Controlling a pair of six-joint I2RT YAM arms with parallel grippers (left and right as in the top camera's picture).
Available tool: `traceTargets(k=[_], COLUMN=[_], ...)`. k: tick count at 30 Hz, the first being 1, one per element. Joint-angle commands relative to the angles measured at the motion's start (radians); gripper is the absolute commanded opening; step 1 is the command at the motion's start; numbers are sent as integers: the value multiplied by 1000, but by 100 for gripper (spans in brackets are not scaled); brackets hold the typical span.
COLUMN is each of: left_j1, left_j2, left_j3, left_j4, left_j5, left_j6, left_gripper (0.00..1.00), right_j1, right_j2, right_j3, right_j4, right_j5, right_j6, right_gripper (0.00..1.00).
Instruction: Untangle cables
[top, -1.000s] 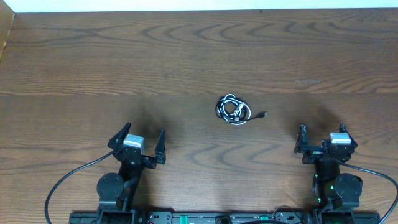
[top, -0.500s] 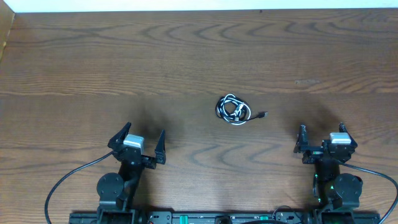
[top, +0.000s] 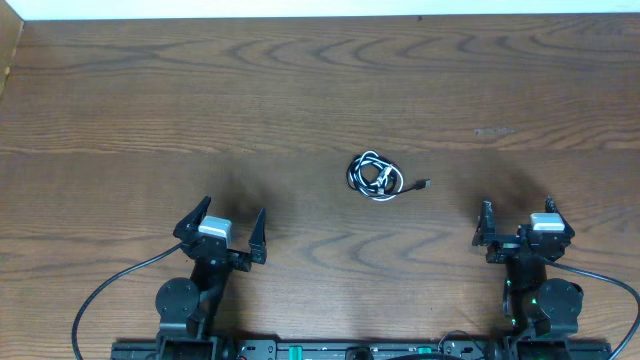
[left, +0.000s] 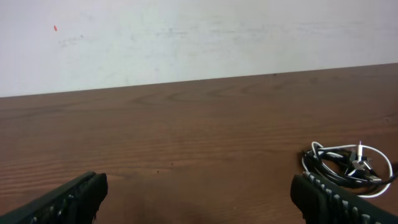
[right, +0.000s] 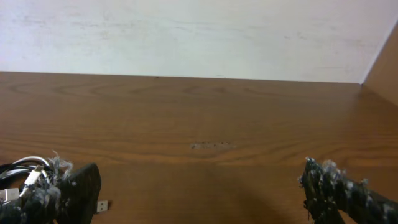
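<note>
Dark brown wooden table (top: 320, 90) fills my overhead view, with a pale wall (left: 199, 37) beyond. At the near edge, the left hand (top: 232, 212) and right hand (top: 517, 210) are both spread wide, holding nothing. The thin white and black cables (top: 375, 176) lie coiled in one bundle between them, well apart from either, with a small plug (top: 424, 184) poking toward the right hand. Untangling hasn't begun, I judge. Next I'd reach in, pin one loop and draw the other cord free.

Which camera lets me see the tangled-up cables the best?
The overhead camera. It looks straight down on the whole bundle of cables, with nothing covering it. The left wrist camera sees the cables from low down, near its right edge. The right wrist camera shows only part of them, at its bottom-left corner.
</note>
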Motion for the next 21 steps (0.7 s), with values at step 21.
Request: traceTargets(k=[21], left_j1=[-6], left_j2=[-4], left_j3=[-14], left_j4=[-34], left_j5=[-6], left_j6=[-140], left_gripper=[98], right_j1=[-2], right_j2=[-1], right_j3=[-1], right_j4=[27], right_j5=[31], right_j6=[89], right_gripper=[99])
